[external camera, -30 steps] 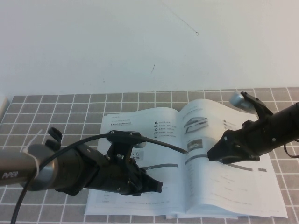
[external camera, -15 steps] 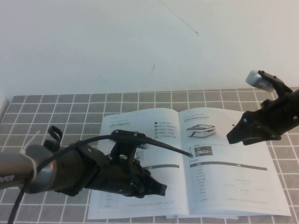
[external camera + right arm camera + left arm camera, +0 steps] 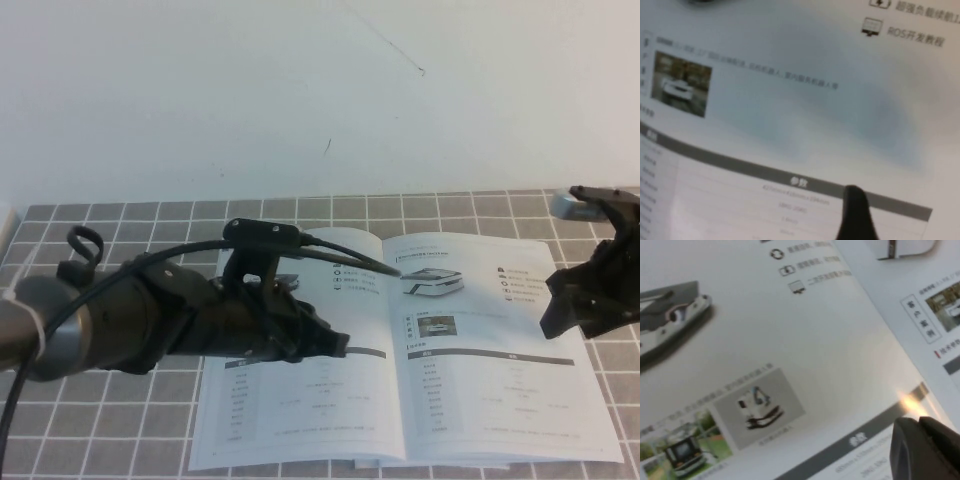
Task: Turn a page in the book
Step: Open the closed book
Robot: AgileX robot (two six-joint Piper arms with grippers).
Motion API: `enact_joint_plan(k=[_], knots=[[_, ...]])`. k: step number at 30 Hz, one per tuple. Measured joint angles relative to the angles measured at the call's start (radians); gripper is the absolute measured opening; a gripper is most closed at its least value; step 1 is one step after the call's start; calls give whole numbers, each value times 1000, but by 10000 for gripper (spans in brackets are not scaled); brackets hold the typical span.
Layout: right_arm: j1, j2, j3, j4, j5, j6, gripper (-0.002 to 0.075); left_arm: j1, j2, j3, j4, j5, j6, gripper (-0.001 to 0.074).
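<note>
Currently I see the book lying open and flat on the tiled counter. The page with the white vehicle photo and table lies on the book's right half. My right gripper hovers over the book's right edge, fingers released, grasping nothing. My left gripper sits above the left-hand page; its fingers are shut, holding nothing.

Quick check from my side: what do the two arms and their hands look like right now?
Left arm: grey metal tube, black joint housing, black cable looping over a black wrist bracket; left hand is black. Right arm: black, with a silver-grey cap on top; right hand is black.
</note>
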Motion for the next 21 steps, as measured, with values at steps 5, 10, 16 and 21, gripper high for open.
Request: enact_joint_plan(k=[5,10,16,21], knots=[[0,41,0,-9,-23,41,439,73,65,-6,1,37,16,-4],[0,73,0,-31,-29,44,439,113,128,-14,3,126,34,-4],[0,90,0,-25,-25,39,439,115,140,-16,2,154,51,-4],[-2,91,0,10,-16,-14,440,115,141,-23,2,154,51,-4]])
